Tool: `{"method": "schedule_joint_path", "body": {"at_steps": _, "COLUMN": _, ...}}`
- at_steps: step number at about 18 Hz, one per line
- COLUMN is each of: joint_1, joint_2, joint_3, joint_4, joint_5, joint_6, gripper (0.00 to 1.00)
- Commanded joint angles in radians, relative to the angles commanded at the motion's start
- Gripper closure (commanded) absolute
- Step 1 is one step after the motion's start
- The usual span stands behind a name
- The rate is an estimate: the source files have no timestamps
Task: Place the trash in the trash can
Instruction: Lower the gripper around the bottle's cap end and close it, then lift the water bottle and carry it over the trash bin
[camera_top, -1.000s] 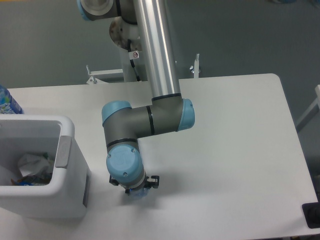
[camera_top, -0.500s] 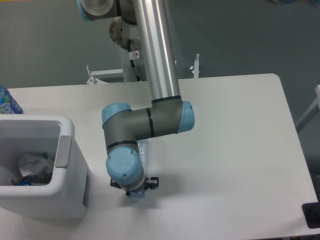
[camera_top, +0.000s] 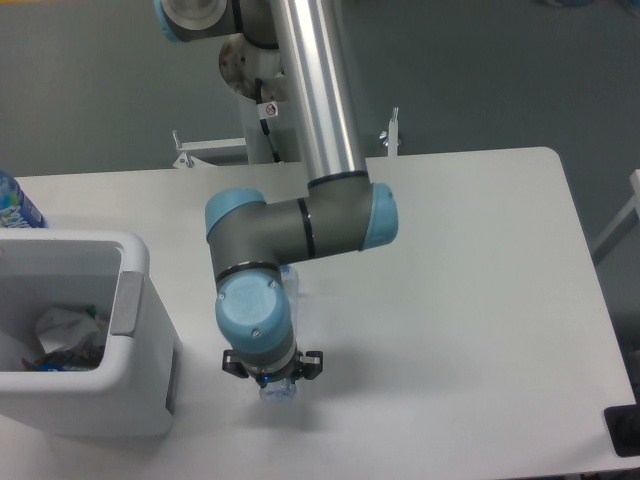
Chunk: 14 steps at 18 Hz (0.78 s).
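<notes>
Crumpled white wrapper (camera_top: 62, 327) inside boxy, thick-rimmed trash can (camera_top: 140, 300).

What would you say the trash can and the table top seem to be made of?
The trash can looks like moulded white plastic: thick rounded rim, smooth semi-matte walls, a grey panel on one side. The table looks like a white matte laminate or painted board; which one is unclear.

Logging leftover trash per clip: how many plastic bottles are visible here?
2. A clear bottle is held in the gripper, mostly hidden beneath the arm's wrist; a blue-labelled bottle stands at the left edge behind the trash can. Others may be hidden.
</notes>
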<state>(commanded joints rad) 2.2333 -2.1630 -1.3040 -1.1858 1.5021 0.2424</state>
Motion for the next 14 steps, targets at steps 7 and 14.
{"method": "schedule_joint_path", "body": {"at_steps": 7, "joint_1": 0.089, "joint_2": 0.046, "joint_3": 0.051, "joint_4": 0.129, "joint_5": -0.203, "joint_6": -0.052, "gripper": 0.54}}
{"method": "schedule_joint_path", "body": {"at_steps": 14, "joint_1": 0.129, "joint_2": 0.115, "joint_3": 0.068, "joint_4": 0.167, "joint_5": -0.353, "joint_6": -0.048, "gripper": 0.54}}
